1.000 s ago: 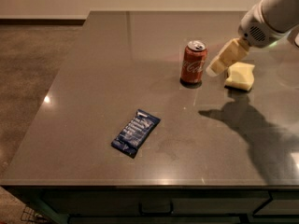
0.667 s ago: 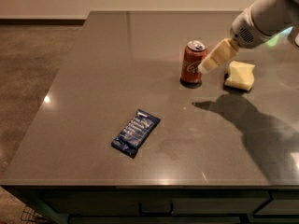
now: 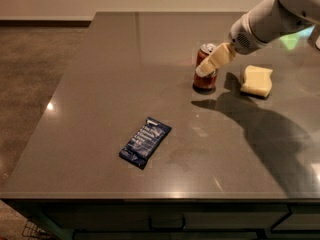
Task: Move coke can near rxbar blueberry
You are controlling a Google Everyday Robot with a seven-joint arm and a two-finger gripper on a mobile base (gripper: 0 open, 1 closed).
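Red coke can [image 3: 204, 82] stands upright, the gripper [image 3: 213, 64] across its upper side from 2 o'clock, not yet holding it; an off-centre hold could topple it before reaching the rxbar blueberry [image 3: 145, 142] at its 7 o'clock.

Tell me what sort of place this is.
Probably a kitchen or break-room counter: a dark polished countertop with drawer fronts below, a coke can and rxbar blueberry on it. The robot's hand is at the can.
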